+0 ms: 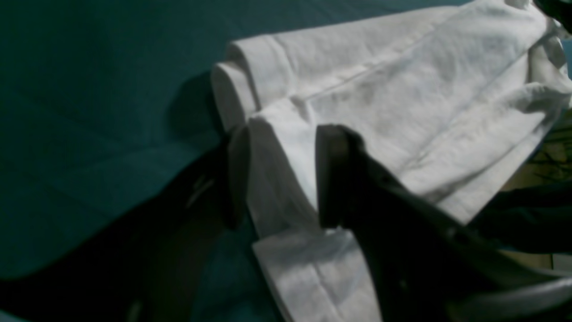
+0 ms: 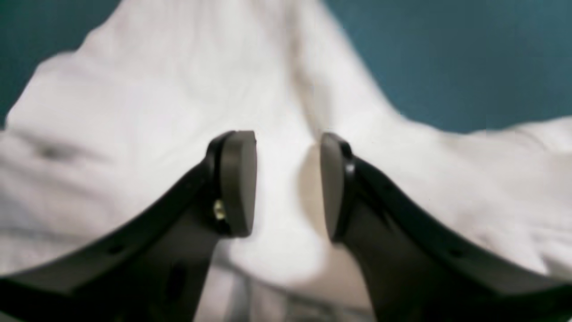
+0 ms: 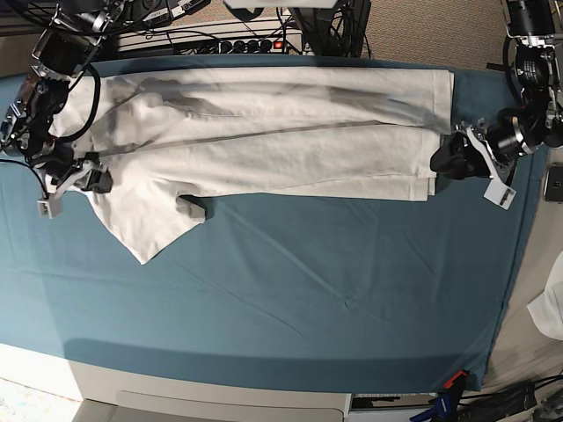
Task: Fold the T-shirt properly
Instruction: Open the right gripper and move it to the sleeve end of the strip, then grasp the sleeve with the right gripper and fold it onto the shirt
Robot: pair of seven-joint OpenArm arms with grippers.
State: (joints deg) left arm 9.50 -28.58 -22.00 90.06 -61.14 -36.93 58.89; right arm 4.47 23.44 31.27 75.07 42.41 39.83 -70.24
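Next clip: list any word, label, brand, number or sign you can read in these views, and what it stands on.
None can be read.
T-shirt: plain white, no print showing.
White tags by the left tool and right tool: too small to read.
Gear behind the teal table cloth: too small to read.

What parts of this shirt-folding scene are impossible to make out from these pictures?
- Right wrist view: T-shirt blurred; its seams unreadable.
- Base view: right gripper too small to judge its jaws.
- Left wrist view: left gripper covers the pinched hem.
- Base view: small white cloth cut off by the frame edge.
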